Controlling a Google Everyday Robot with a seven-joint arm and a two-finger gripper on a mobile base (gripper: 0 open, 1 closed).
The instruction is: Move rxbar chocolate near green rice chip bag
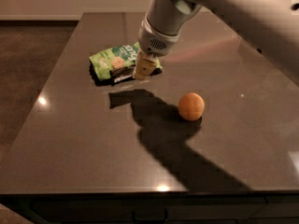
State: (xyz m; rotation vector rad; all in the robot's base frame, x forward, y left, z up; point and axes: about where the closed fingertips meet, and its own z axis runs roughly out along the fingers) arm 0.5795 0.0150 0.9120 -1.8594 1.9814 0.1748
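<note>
Right at the green rice chip bag's (108, 59) near edge, the claw (144, 73) pinches one end of the rxbar chocolate (121, 75), whose length runs along that edge, looks lifted off the desk (93, 139).

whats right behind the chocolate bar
The green chip bag lies right behind the chocolate bar. The pincer, at the bar's right end, covers that end and part of the bag.
</note>
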